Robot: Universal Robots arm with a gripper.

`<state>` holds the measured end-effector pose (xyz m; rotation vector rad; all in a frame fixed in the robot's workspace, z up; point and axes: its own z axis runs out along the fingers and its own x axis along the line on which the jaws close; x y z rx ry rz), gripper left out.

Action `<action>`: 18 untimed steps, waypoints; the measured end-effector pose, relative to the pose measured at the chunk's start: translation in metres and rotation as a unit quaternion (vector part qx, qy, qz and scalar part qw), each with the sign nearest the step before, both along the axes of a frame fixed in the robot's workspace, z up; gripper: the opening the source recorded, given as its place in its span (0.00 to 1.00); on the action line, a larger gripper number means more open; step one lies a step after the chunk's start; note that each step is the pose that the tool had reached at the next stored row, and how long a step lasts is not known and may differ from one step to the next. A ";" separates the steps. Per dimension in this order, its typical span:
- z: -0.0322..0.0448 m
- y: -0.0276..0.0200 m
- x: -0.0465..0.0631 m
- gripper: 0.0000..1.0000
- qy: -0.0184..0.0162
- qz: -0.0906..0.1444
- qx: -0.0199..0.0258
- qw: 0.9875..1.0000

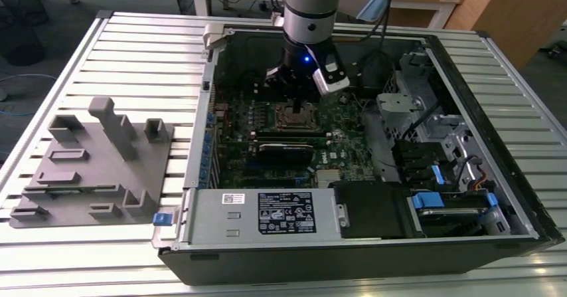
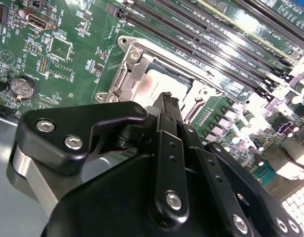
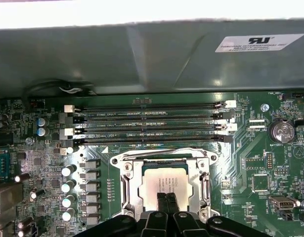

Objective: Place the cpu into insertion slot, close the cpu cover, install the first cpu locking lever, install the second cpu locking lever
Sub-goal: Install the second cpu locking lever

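CPU (image 3: 164,181) is seated in the insertion slot (image 3: 123,180), lower centre of the first wrist view. The CPU cover (image 2: 137,66) looks down around it, as best I can judge. Gripper (image 3: 166,198) sits just over the chip, fingers together, holding nothing. Can't tell whether either locking lever is latched.
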<state>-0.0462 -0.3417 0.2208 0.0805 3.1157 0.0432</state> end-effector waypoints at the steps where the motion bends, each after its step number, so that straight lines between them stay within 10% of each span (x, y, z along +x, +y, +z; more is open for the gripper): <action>1: 0.0000 0.0000 0.000 0.11 0.000 0.000 0.000 1.000; 18: 0.0103 0.0000 0.000 0.11 0.000 0.000 0.000 1.000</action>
